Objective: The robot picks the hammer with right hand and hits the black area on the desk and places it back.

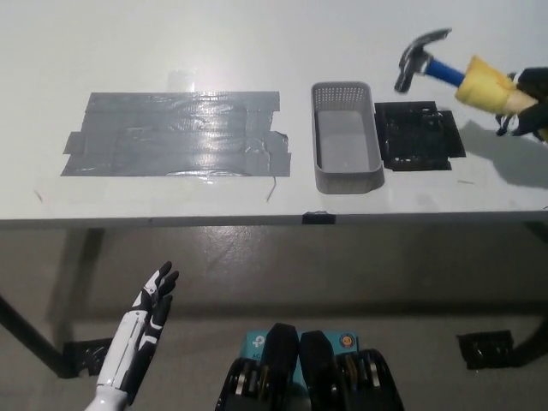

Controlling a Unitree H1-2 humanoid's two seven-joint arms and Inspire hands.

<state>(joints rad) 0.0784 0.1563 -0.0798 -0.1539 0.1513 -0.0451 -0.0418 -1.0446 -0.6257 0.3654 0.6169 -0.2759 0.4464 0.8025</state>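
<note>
Hammer [441, 68], dark metal head, blue shank, pale yellow grip: upper right of the frame, held off the desk, lying nearly level with the head toward picture left and turned downward. The head hangs above the upper left corner of the black area, near the basket's far right corner.

Black right hand [529, 104]: far right edge, partly cut off by the frame, closed around the yellow grip's end.

Black rectangular patch [419, 137] on the desk: right of centre, upper half, glossy, just beside the basket's right wall.

Grey perforated plastic basket [347, 139]: oblong, upper centre-right, nothing visible inside.

Grey tape patch [178, 134]: overlapping strips, shiny, upper left of centre.

White desk [257, 43]: fills the upper half.

White left hand [150, 306]: lower left, below the desk edge, fingers spread, holding nothing.
</note>
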